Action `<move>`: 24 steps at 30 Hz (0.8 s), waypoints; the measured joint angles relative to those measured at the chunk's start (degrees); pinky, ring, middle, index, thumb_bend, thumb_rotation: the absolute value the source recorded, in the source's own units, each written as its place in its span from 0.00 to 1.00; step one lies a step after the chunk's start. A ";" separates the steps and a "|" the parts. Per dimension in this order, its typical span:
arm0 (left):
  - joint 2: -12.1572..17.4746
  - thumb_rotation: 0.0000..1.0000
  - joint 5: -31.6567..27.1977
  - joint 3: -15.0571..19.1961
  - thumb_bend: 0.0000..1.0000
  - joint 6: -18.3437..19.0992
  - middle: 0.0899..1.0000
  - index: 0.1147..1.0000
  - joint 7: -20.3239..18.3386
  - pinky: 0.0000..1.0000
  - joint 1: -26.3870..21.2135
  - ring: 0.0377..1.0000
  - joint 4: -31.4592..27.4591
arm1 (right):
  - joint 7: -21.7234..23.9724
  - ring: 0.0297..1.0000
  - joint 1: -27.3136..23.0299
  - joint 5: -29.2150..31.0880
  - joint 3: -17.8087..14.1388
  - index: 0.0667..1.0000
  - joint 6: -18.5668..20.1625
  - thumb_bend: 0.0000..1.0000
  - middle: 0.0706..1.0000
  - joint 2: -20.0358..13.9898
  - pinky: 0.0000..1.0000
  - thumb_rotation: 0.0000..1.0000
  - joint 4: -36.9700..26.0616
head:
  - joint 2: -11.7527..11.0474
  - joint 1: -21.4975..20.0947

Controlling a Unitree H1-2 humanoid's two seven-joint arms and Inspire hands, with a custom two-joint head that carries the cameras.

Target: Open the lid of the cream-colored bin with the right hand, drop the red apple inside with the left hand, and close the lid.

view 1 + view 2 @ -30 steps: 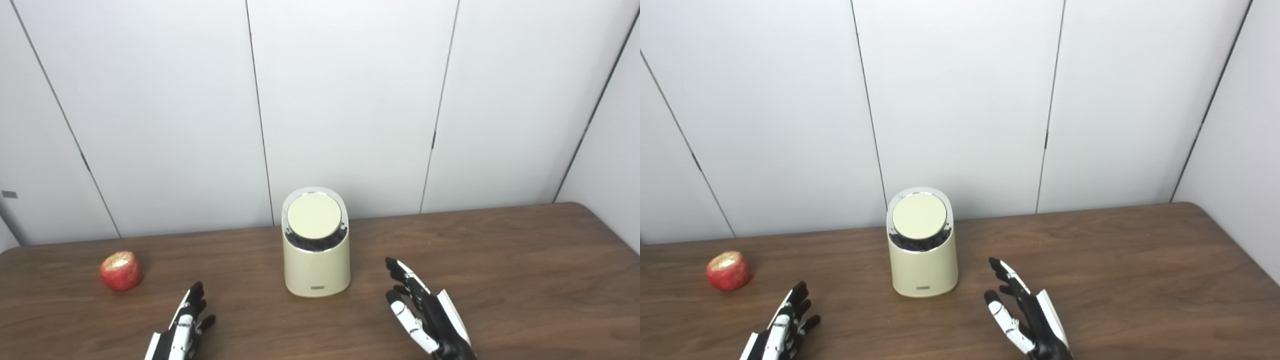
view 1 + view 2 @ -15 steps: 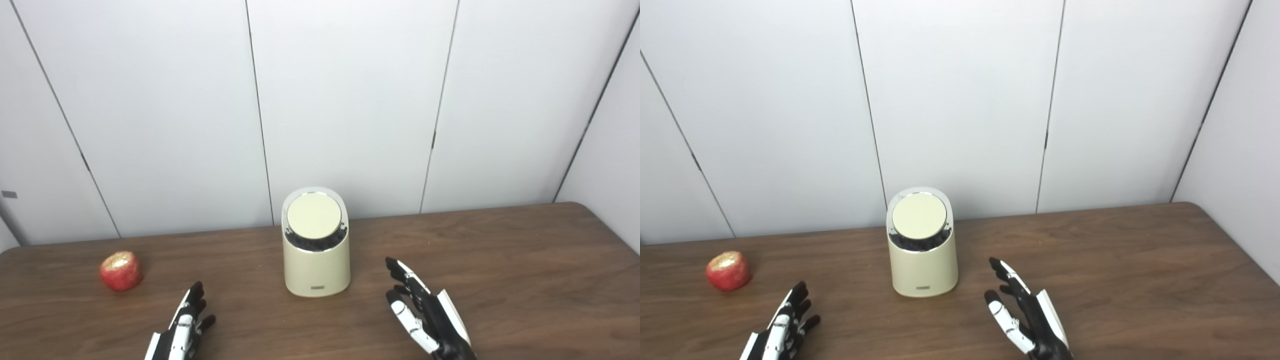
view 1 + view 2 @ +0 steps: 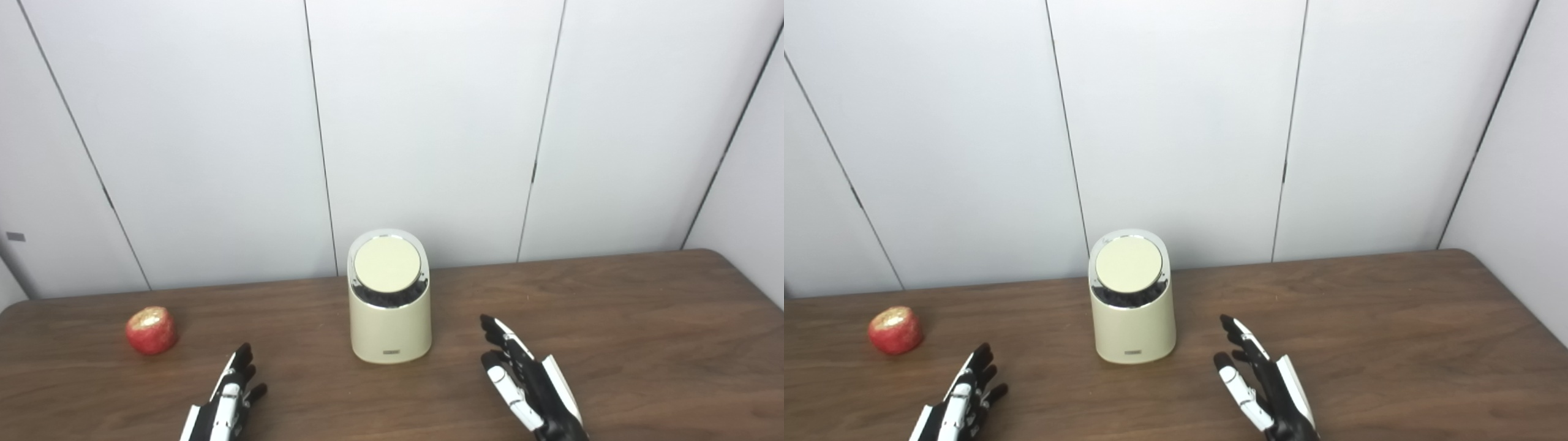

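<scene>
White wall panels back a dark wooden table (image 3: pixel 612 306), on which all the work items stand. A cream bin (image 3: pixel 389 324) sits upright near the middle, its round lid (image 3: pixel 387 264) tilted toward the viewer and closed, with a dark gap showing below its front edge. The red apple (image 3: pixel 151 331) rests on the table well to the left of the bin, untouched. The left hand (image 3: pixel 228 401) lies low near the front edge, fingers extended and loosely apart, holding nothing, with the apple beyond it and to its left. The right hand (image 3: pixel 527 383) is to the right of the bin, fingers spread, empty, clear of the lid. No step appears begun. Risks noted: the bin looks light and unsecured, so a sideways push on the lid could slide or tip it; the round apple could roll away if nudged before the fingers close.
</scene>
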 measured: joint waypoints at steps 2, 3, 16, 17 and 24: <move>-0.03 0.95 0.29 0.00 0.21 -0.26 0.99 1.00 0.18 0.97 -0.07 0.99 0.14 | -0.21 0.88 -1.38 -1.22 -0.31 0.88 1.39 0.51 0.89 0.06 0.82 0.80 -1.00 | -0.17 0.00; -0.05 0.95 0.36 0.01 0.21 -0.29 0.99 1.00 0.19 0.97 -0.08 0.99 0.17 | -0.47 0.88 -2.76 -1.73 -0.66 0.88 2.21 0.52 0.89 0.11 0.82 0.78 -0.95 | -0.09 0.09; -0.62 0.95 0.39 -0.08 0.20 -0.51 1.00 1.00 0.12 0.98 -0.40 0.99 0.18 | -3.82 0.83 -17.02 -6.38 -1.96 0.84 8.91 0.76 0.85 0.99 0.74 0.63 1.47 | -0.09 0.44; -0.62 0.95 0.40 -0.07 0.20 -0.51 1.00 1.00 0.13 0.98 -0.38 0.99 0.18 | -4.05 0.83 -17.63 -6.39 -2.03 0.85 9.02 0.79 0.86 1.12 0.74 0.61 1.56 | -0.09 0.44; -0.62 0.95 0.42 -0.24 0.20 -0.54 1.00 1.00 0.11 0.99 -0.33 1.00 0.15 | -4.15 0.89 -23.80 -6.59 -1.57 0.88 12.84 0.88 0.92 1.60 0.81 0.51 1.85 | -0.09 0.79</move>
